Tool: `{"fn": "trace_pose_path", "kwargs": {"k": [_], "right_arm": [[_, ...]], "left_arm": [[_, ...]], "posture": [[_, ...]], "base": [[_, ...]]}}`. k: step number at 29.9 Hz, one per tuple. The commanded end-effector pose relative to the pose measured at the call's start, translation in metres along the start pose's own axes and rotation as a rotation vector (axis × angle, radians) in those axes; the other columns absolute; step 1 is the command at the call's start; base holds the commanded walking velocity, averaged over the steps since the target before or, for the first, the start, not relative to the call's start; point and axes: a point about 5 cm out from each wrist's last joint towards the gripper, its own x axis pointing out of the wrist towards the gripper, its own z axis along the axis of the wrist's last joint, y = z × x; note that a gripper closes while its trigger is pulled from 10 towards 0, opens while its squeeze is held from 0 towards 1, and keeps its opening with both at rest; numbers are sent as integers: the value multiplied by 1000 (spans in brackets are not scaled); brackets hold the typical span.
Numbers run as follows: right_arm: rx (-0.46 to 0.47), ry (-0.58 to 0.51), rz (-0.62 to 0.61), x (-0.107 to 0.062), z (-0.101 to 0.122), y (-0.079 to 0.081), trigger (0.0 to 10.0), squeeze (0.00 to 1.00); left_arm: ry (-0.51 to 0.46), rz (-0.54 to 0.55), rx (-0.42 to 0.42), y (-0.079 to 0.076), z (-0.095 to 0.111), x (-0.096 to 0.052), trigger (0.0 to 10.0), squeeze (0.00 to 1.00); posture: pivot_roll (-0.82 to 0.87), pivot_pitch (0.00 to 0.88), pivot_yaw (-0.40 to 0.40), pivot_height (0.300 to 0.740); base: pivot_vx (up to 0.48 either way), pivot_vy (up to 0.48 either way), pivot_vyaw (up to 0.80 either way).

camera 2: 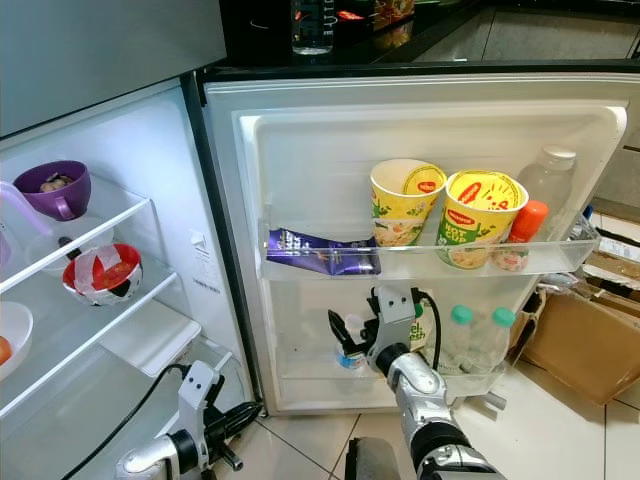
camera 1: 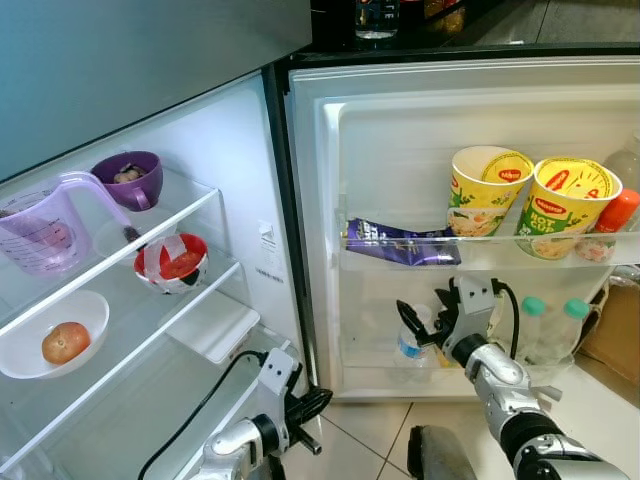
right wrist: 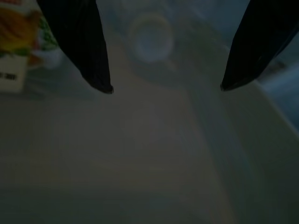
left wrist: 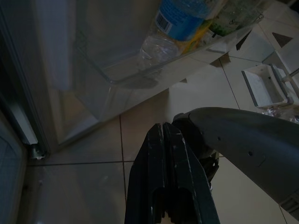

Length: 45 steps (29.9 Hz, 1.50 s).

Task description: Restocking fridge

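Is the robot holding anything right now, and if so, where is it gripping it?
Nothing is held. The right gripper is open by the clear plastic water bottle in the lower door shelf, its fingers around nothing; the left gripper is shut and empty.
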Motion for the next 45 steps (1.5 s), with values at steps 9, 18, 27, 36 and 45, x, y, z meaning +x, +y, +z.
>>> {"fn": "trace_pose_path", "kwargs": {"k": [9,18,27,36,45], "right_arm": [[162,-15,232,-14,-18,19,10000,0],[400,-53,502,-52,-30,14,10000,0],[494,35,535,-90,-50,-2,10000,0],[591,111,98,-136,-77,-43,10000,0],[557,476,-619,-207,-131,-59,10000,0]], "left_arm": [[28,-16,9,0,-4,-3,10000,0],[31,-18,8,0,-4,-4,10000,0],[31,-19,10,1,-4,-5,10000,0],[44,18,-5,3,-8,-8,10000,0],[53,51,-22,8,-10,-13,10000,0]], "posture": [[-77,0,-8,581],[-79,0,-3,581],[-83,0,-4,581],[-88,0,2,581],[-82,0,1,581]], "base": [[0,0,0],[0,0,0],[0,0,0],[0,0,0],[0,0,0]]}}
